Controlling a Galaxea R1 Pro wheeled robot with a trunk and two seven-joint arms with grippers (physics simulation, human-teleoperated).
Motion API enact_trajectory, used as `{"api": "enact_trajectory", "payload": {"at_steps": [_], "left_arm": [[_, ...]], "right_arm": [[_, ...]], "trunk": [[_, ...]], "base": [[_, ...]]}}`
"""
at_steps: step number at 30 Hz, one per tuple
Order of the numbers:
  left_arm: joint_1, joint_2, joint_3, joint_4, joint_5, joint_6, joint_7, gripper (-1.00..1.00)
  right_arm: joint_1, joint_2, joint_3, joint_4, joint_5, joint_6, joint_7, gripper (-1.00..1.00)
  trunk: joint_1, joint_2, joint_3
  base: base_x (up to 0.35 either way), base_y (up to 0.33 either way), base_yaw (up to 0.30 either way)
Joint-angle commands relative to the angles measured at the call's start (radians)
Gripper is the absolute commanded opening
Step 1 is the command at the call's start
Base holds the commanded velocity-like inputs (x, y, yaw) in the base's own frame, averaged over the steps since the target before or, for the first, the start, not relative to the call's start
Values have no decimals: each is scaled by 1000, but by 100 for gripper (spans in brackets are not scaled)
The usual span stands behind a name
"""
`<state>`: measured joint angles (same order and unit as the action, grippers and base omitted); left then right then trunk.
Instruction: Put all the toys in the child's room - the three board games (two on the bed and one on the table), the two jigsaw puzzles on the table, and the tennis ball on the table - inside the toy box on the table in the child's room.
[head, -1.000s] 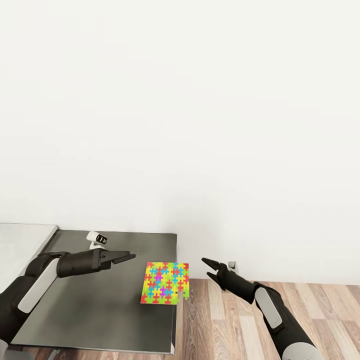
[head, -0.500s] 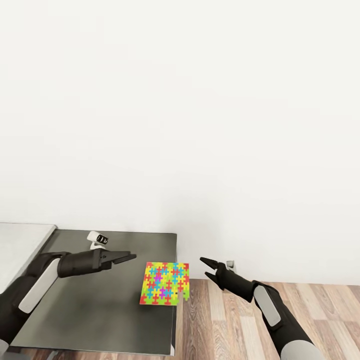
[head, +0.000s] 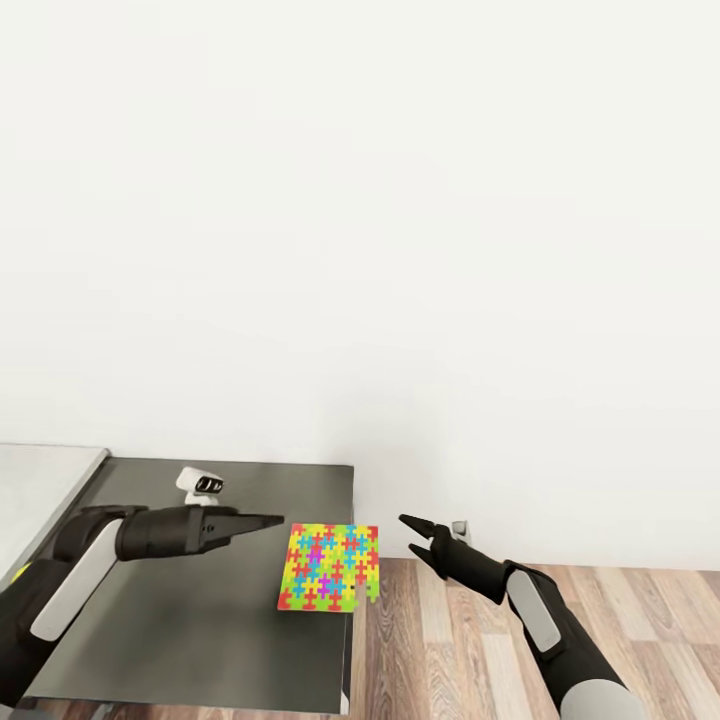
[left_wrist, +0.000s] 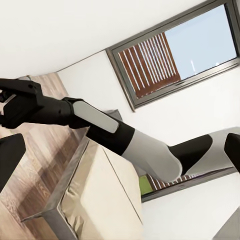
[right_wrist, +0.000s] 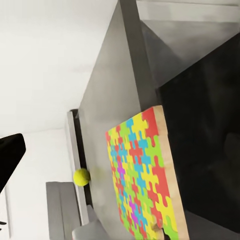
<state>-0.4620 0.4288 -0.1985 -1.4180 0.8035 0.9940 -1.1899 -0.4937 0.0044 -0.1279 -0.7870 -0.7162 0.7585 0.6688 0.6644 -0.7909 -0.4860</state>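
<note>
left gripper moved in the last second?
Yes. The left gripper has edged toward the jigsaw puzzle and slightly nearer the camera, judged against the table's far edge.

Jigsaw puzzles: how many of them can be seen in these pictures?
1. The jigsaw puzzle lies flat at the right edge of the dark table, overhanging it slightly, between the two tools. The right wrist view shows it too. A second one may be out of view.

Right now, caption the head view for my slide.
Jigsaw puzzle overhangs the dark table edge between left gripper and open right gripper.
</note>
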Motion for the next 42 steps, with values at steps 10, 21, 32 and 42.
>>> {"api": "enact_trajectory", "payload": {"at_steps": [10,21,32,42], "left_arm": [[6,1,-2,-25,6,10,-1,100],[8,1,-1,-34,5,11,-2,100],[8,1,-1,-34,6,11,-1,100],[8,1,2,-33,8,11,-1,100]], "right_arm": [[-1,6,0,0,0,5,2,100],[-2,9,2,0,2,6,0,100],[-2,10,5,0,1,13,-1,100],[-15,12,6,1,5,64,-5,100]], "trunk": [[39,-71,-32],[81,-148,-67],[123,-225,-101],[127,-232,-105]], "base": [[0,0,0],[0,0,0],[0,0,0],[0,0,0]]}}
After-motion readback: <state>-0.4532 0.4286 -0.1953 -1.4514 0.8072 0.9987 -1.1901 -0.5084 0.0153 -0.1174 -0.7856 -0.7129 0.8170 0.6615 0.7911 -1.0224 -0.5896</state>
